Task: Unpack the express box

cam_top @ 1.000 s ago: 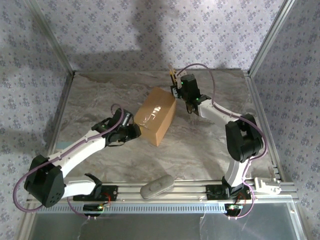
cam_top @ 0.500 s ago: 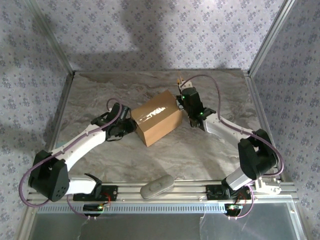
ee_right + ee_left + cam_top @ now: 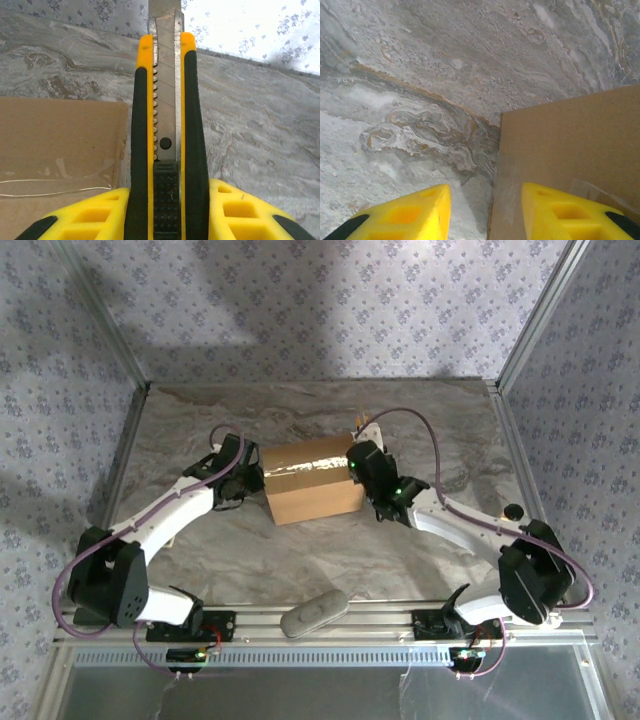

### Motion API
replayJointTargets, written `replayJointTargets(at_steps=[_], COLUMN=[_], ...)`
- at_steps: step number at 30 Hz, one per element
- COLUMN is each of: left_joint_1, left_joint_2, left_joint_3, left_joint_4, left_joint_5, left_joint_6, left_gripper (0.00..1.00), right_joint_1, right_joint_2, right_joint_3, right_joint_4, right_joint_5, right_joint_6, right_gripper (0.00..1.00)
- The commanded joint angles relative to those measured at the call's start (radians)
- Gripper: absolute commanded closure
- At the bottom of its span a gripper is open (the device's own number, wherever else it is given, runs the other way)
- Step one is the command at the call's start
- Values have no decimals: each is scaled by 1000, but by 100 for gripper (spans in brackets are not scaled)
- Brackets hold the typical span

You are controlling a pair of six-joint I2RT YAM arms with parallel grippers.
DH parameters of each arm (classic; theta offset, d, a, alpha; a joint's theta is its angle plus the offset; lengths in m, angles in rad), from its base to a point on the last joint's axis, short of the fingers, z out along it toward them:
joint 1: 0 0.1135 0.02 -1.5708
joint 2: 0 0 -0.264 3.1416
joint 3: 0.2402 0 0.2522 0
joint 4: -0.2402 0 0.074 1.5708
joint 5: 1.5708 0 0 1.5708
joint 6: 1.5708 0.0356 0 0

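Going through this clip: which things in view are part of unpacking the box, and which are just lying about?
Part of the job:
- express box, flaps closed and taped
- utility knife, blade out, clamped in the right gripper
- left gripper, at the box's corner

Just lying about:
- grey oblong object on the near rail, away from both arms

I have the express box (image 3: 312, 480) between my two grippers, in the middle of a marbled table (image 3: 200, 420).
The brown carton lies flat and closed, with clear tape (image 3: 300, 468) across its top. My left gripper (image 3: 252, 480) sits against its left end. My right gripper (image 3: 358, 462) sits against its right end, with a slim yellow tool (image 3: 357, 425) poking out beyond it. A grey oblong object (image 3: 314, 612) lies on the near rail (image 3: 390, 612).
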Motion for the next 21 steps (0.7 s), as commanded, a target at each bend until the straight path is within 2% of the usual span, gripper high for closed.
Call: replayJointTargets(at_steps=[1,5,11,21], left_joint_1=[-19,-10,10,50], left_joint_2=[33,36,23,-108], left_joint_3=[31,27,24,27], left_joint_4=[99,104,83,-38], left_joint_5=[96,93,91,32], left_joint_6=[29,43,72,107], left_gripper=[58,58,58,58], right_joint_1=[109,147,151,99], right_joint_2=[-35,-63,-102,-200], right_joint_3=[-10,-18,-21,-91], right_joint_4=[-30,-94,-204,-182], right_joint_5=[-89,-52,16,-8], right_joint_6=[165,220,247,214], right_gripper=[100,100,100,100])
